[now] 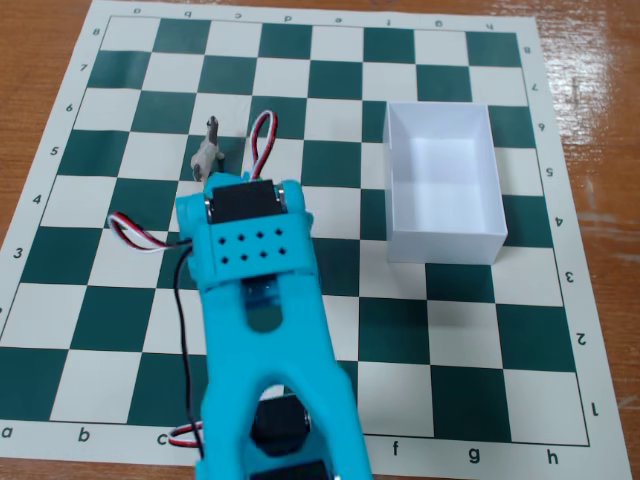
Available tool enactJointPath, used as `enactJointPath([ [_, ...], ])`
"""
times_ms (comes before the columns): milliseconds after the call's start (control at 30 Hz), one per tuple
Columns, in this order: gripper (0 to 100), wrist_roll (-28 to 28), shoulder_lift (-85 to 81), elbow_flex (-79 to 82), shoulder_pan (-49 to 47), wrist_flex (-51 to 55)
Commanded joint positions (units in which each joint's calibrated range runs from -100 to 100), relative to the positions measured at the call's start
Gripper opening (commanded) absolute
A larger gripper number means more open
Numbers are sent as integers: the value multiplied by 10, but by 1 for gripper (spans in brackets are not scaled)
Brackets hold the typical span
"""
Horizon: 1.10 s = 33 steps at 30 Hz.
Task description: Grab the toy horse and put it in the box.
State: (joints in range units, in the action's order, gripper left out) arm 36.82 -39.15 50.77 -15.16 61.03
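The toy horse (207,150) is a tiny grey-beige figurine with a darker head. It stands upright on the chessboard, left of centre, on the line between a white and a green square. The cyan arm reaches up from the bottom edge, and its wrist (246,205) ends just below and right of the horse. The gripper's fingers are hidden under the wrist, so I cannot tell whether they are open or shut. The white open-top box (443,247) sits on the right half of the board, about three squares right of the horse, and it looks empty.
A green-and-white chessboard mat (130,310) covers most of a brown wooden table (30,60). Red, white and black wires (135,232) loop out to the left of the arm and another loop (262,140) rises beside the horse.
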Motion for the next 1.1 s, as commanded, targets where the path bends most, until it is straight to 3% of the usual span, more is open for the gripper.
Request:
enactJointPath([
  [0,31,-14,84,-97,-6,8],
  [600,40,-42,441,-459,-26,60],
  [1067,41,-53,650,-715,-28,120],
])
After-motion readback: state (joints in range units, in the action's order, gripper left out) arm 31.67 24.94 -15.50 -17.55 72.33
